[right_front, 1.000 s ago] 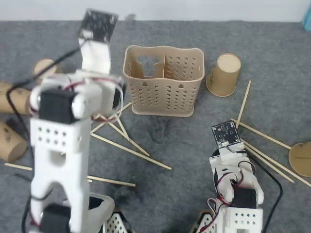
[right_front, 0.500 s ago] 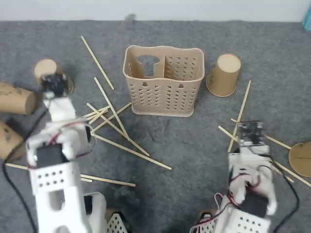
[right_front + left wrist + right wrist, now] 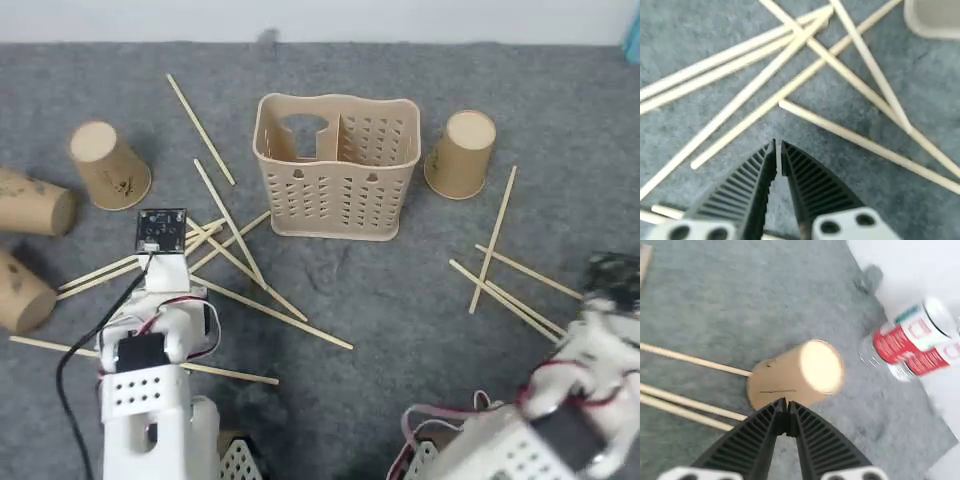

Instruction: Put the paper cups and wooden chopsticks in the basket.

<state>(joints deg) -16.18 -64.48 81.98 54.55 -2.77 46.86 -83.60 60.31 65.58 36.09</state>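
Note:
The beige slotted basket (image 3: 335, 165) stands at the back middle of the grey mat. One paper cup (image 3: 462, 153) stands upside down to its right, and three more paper cups (image 3: 110, 165) are at the far left. Wooden chopsticks (image 3: 230, 235) lie crossed left of the basket, and others (image 3: 500, 270) lie to the right. My left gripper (image 3: 777, 145) is shut and empty, hovering low over the crossed chopsticks (image 3: 860, 142). My right gripper (image 3: 786, 407) is shut and empty, its tips just short of a paper cup (image 3: 795, 372) standing upside down.
Two red and white cans stand on the grey mat by the white wall, beyond the upside-down cup. The left arm (image 3: 160, 310) stands at the near left and the right arm (image 3: 590, 370) at the near right. A basket corner (image 3: 935, 20) shows beyond the chopsticks.
The left arm has drawn back from the far left cups to the chopstick pile nearer the front. The right arm has swung right, out to the mat's right edge.

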